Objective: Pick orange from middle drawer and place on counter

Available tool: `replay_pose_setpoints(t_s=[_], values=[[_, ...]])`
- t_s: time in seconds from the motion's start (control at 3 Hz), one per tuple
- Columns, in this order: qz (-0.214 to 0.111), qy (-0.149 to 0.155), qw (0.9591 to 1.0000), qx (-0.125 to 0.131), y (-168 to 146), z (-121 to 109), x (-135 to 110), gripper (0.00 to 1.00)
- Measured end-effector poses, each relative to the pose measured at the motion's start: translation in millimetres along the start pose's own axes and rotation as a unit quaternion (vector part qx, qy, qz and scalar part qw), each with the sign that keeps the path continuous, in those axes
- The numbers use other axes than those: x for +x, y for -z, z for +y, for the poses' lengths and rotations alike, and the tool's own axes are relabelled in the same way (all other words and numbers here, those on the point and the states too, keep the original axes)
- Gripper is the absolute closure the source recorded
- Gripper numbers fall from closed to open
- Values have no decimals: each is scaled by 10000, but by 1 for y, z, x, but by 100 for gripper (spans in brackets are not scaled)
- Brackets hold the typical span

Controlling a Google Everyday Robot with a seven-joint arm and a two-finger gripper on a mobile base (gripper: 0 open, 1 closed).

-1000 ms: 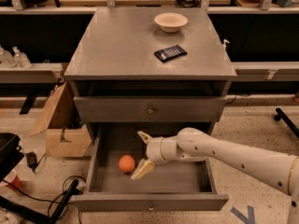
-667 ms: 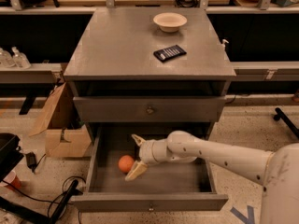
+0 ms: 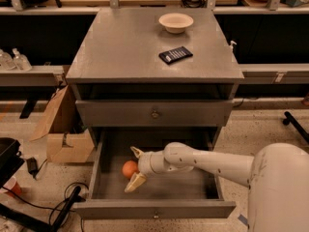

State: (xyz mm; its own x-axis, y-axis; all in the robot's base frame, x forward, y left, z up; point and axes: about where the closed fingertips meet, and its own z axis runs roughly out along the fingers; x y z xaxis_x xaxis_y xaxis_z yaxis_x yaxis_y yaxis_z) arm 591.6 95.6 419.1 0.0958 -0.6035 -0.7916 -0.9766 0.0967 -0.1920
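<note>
The orange (image 3: 128, 168) lies on the floor of the open middle drawer (image 3: 154, 210), left of centre. My gripper (image 3: 134, 167) is inside the drawer, reaching left from the white arm (image 3: 212, 161). Its two cream fingers (image 3: 135, 181) are spread, one behind the orange and one in front, so the fruit sits between them. The jaws are open around it. The grey counter (image 3: 125, 47) tops the cabinet above.
A cream bowl (image 3: 175, 21) and a dark flat device (image 3: 175, 54) sit on the counter. The top drawer (image 3: 154, 113) is shut. A cardboard box (image 3: 63, 129) stands left of the cabinet. Cables and a dark object lie on the floor at lower left.
My gripper has moved left across the drawer, from beside the orange to straddling it. The orange has stayed in place.
</note>
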Motion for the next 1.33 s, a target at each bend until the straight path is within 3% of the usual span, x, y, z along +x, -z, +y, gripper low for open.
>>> replay_pose_setpoints(t_s=[0.33, 1.0, 1.33], values=[[34, 44, 10000, -41, -20, 2, 16, 0], [-22, -36, 9999, -166, -43, 6, 26, 49], [-270, -116, 9993, -247, -17, 18, -11, 80]])
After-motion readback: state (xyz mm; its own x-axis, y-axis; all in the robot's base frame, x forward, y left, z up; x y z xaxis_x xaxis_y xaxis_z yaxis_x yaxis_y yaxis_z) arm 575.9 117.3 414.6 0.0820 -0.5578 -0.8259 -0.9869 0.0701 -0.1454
